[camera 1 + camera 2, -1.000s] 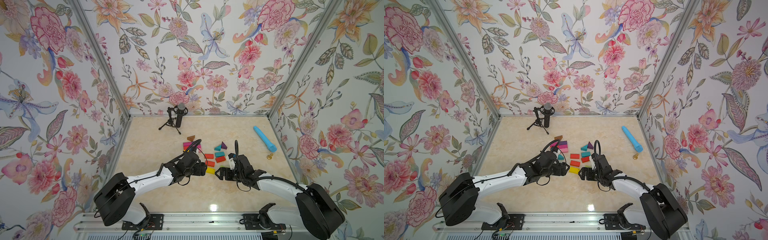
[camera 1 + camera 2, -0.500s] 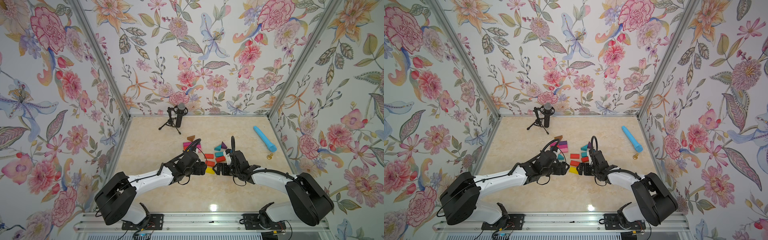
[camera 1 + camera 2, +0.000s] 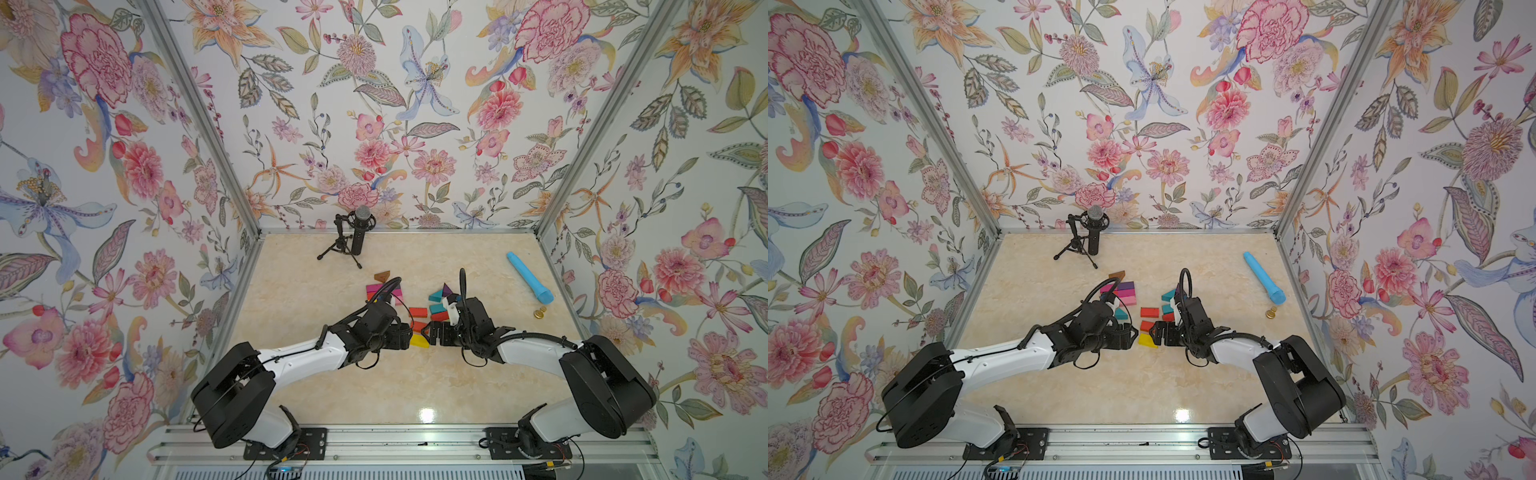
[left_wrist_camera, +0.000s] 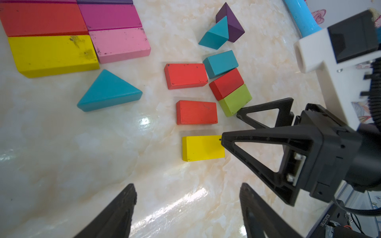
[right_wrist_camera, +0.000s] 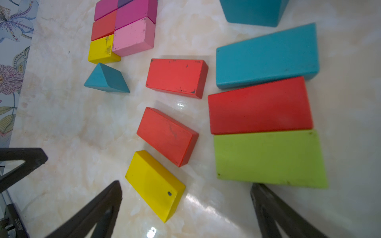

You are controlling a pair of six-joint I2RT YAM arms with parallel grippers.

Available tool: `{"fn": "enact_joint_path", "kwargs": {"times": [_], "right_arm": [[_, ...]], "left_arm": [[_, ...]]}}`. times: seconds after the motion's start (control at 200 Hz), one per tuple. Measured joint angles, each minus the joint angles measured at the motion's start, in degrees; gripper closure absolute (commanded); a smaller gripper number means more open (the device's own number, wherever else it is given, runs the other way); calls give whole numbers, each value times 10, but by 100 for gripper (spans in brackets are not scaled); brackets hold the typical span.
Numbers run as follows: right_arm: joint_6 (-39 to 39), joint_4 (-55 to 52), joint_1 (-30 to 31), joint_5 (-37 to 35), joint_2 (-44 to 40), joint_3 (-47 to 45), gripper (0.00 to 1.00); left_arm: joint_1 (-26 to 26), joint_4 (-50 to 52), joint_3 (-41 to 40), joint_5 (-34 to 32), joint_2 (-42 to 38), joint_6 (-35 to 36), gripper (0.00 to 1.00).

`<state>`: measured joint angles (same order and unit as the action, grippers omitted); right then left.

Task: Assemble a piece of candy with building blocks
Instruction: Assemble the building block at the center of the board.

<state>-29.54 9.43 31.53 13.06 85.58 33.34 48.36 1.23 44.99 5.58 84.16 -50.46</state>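
1. The table (image 3: 374, 386) has a glossy beige top with a marble pattern, and it reflects the lamp.
2. The building blocks (image 4: 185, 75) lie flat in the middle of it, between the two arms. Their paint is matte, their edges are sharp, and small dark chips show at the corners.
3. A yellow brick (image 4: 203, 148) lies alone, nearest to both grippers. Beyond it two red bricks (image 4: 196, 113) lie in line, a little apart.
4. Beside them a teal brick (image 4: 220, 63), a third red brick (image 4: 225, 83) and a green brick (image 4: 235, 100) touch side by side.
5. More bricks are packed together farther off. Among them, a yellow brick (image 4: 51, 54) has dark scuffs and a pink brick (image 4: 120, 44) has dark specks. A teal triangle (image 4: 109, 91) lies just beside this group.
6. The left gripper (image 4: 187, 187) has its black, open-framed triangular jaws well apart over bare table. It holds nothing.
7. The right gripper (image 5: 186, 184) has its jaws spread very wide and holds nothing. The lone yellow brick lies between them. In the left wrist view one fingertip reaches the end of this brick, but contact cannot be told. The other fingertip is just beside the green brick.
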Motion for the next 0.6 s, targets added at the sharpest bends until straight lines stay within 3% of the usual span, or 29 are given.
{"fn": "enact_joint_path", "kwargs": {"times": [0.485, 0.595], "right_arm": [[-3, 23, 0, 18, 10, 0, 0], [-3, -10, -1, 18, -20, -4, 0]], "left_arm": [[-1, 15, -1, -3, -17, -2, 19], [3, 27, -4, -7, -33, -2, 19]]}}
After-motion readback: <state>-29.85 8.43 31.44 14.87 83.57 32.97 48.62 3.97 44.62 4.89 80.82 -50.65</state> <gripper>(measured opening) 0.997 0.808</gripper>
